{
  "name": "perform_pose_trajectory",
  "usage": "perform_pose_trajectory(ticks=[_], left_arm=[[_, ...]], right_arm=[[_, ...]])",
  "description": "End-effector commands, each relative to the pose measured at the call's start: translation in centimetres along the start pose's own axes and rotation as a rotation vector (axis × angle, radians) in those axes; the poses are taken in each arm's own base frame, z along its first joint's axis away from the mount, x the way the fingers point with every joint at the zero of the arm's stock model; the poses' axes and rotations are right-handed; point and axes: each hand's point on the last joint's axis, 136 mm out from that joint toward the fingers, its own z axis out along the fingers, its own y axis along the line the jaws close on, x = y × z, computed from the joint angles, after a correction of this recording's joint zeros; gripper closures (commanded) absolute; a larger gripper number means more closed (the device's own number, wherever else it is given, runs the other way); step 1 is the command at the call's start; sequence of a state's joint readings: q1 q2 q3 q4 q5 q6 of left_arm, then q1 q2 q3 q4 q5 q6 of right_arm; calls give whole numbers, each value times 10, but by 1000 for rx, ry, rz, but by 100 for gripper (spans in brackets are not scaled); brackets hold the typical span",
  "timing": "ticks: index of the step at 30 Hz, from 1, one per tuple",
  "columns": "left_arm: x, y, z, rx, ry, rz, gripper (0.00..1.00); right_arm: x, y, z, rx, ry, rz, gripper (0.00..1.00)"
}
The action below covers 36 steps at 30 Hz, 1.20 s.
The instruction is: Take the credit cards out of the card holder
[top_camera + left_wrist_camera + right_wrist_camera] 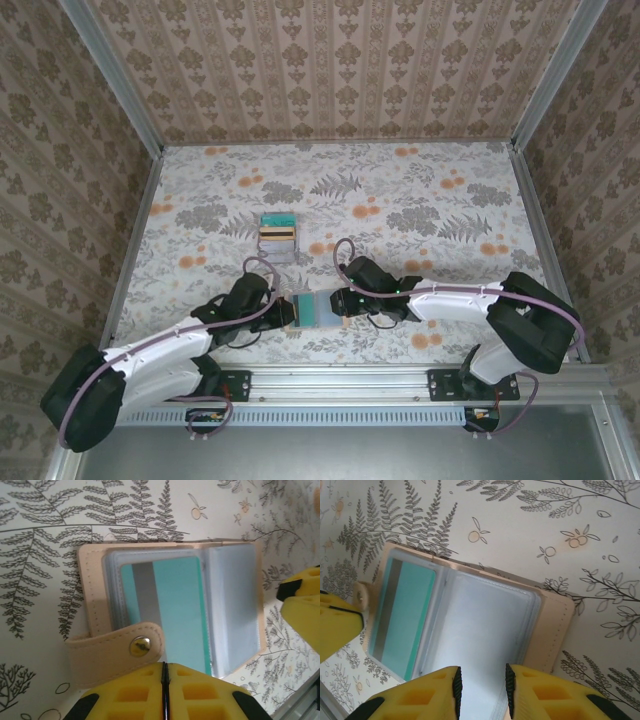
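partly done, at a guess. well up the table [420,200], away from both arms: a small pile of loose cards [277,230] with teal, yellow and grey edges. between the arms, near their bases: card holder [322,310], spread open and flat, inner side up. tucked in the panel on the strap [107,652] side, a teal card [182,610] with a grey stripe, not yet out. nothing to be made out in the clear sleeve [485,625] of the other panel. at the strap side, left gripper [165,672], fingers pressed together just beside the strap; whether nipping its edge, cannot tell. at the opposite edge, right gripper [482,680], fingers spread a little, with the sleeve's rim running between them and no squeeze visible. left to do, probably: sliding out that teal card and adding it to the pile. possibly more cards hidden deeper in the layered sleeves.
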State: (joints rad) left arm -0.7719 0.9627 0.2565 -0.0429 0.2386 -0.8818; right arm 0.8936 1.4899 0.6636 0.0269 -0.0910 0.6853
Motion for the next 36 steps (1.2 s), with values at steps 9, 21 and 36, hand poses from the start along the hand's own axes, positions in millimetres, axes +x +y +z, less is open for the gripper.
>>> perform_pose_trajectory(ticks=[9,21,36], left_arm=[[-2,8,3,-40,-14,4,90],[5,16,9,-90,6,9,92],[9,19,9,-106,10,15,93]], right_arm=[[-10,31,2,-97,-1,46,68],[-7,47,17,-188,33,177,77],[1,50,38,-217,82,258,80]])
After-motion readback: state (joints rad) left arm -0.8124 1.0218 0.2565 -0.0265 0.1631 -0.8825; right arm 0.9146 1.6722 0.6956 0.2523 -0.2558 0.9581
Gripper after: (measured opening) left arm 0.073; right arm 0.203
